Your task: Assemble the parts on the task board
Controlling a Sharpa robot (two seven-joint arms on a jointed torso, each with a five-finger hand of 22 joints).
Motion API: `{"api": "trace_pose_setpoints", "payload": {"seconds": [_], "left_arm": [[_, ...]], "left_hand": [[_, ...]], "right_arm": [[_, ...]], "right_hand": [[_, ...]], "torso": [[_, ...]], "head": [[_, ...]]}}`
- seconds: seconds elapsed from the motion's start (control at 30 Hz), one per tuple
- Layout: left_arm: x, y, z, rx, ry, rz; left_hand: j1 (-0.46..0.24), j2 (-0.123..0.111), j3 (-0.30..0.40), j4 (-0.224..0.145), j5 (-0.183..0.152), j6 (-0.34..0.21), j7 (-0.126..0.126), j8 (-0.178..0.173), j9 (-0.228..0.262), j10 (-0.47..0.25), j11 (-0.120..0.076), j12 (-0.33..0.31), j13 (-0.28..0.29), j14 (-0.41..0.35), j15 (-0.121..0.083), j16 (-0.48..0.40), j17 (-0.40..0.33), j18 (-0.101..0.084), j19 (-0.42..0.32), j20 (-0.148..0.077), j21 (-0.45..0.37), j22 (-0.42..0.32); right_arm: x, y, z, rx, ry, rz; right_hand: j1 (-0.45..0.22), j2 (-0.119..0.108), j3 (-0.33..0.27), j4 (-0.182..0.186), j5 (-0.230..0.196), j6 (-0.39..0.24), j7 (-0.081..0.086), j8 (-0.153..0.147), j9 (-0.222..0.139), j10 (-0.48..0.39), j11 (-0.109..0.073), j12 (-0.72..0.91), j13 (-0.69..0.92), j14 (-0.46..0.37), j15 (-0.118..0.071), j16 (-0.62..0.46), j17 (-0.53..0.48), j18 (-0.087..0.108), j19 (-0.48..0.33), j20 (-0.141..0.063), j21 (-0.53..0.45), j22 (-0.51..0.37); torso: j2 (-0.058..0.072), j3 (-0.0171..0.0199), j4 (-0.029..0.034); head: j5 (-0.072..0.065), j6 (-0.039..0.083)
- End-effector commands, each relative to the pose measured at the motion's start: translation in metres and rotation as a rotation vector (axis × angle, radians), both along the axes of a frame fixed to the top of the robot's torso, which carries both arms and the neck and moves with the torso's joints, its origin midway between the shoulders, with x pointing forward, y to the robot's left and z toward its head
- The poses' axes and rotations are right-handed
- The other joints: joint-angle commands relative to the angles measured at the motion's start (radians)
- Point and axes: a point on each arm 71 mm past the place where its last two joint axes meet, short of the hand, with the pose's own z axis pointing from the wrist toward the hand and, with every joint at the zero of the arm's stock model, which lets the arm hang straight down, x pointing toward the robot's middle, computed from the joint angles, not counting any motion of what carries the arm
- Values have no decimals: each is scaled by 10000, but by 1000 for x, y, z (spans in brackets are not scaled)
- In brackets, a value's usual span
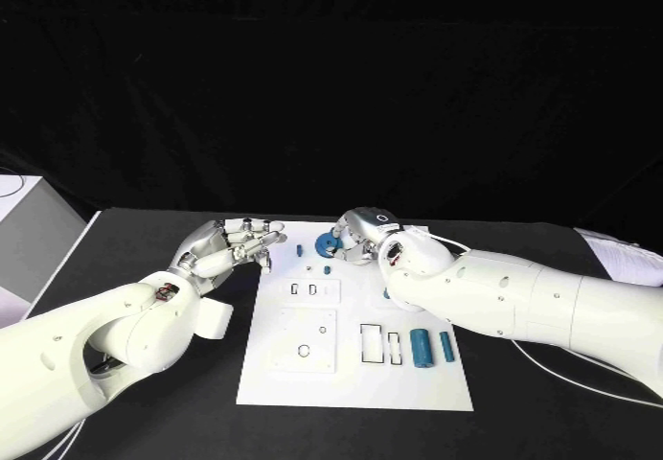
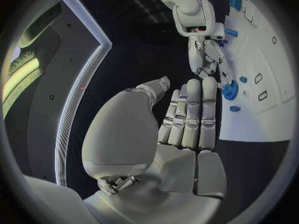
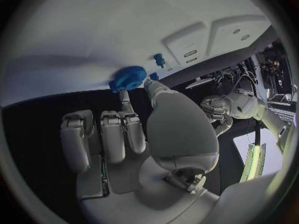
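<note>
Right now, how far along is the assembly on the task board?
Early. Nothing looks seated for certain. In hand: the right hand pinches a blue gear at the far edge of the task board. The left hand hovers by the board's left edge, holding nothing. Left: two blue cylinders lying near the right edge, and a small blue peg.

Task board point(image 1: 353, 369) lies mid-table point(image 1: 152, 230), long side running away from the robot. Gear part point(image 1: 328, 243) sits at the board's far edge, right hand point(image 1: 366, 236) on it. A small peg point(image 1: 300, 250) stands just left of the gear. Left hand point(image 1: 228, 244) hovers off the board's far-left corner. Two cylinder parts point(image 1: 420, 347) lie side by side near the board's right edge, beside a rectangular slot point(image 1: 372, 342).
</note>
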Motion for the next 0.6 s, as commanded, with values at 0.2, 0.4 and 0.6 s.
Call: {"api": "trace_pose_setpoints", "payload": {"seconds": [0.2,0.4,0.6], "left_arm": [[-1,-3,1,-37,-51,-161],[-1,-2,1,-31,-40,-161],[-1,-2,1,-27,-31,-163]], "left_hand": [[-78,-6,69,-3,-29,-64,-14,9,26,-73,29,-31,19,-74,5,50,1,152,-99,25,85,24],[-82,-4,70,-1,-29,-64,-13,9,26,-73,30,-31,19,-74,6,50,1,152,-100,26,86,24],[-79,2,76,-3,-27,-64,-13,10,28,-73,29,-29,20,-74,5,51,1,153,-102,26,90,26]], "right_arm": [[4,2,-4,-348,399,66],[4,3,-7,-559,676,117],[5,1,-9,-792,929,65]], "right_hand": [[23,-128,60,34,-53,-39,52,-51,-20,1061,56,21,2630,960,44,38,2176,-70,1047,8,46,2627],[6,-151,52,49,-80,-44,52,-56,-24,1061,59,21,2630,962,47,41,2188,-70,1047,10,46,2627],[-6,-163,48,59,-102,-45,51,-58,-26,1061,61,21,2630,959,48,37,2172,-70,1047,12,46,2627]], "torso": [[-6,-7,-4],[-6,8,-15],[-13,5,-3]], "head": [[0,-20],[1,-20],[2,-23]]}}
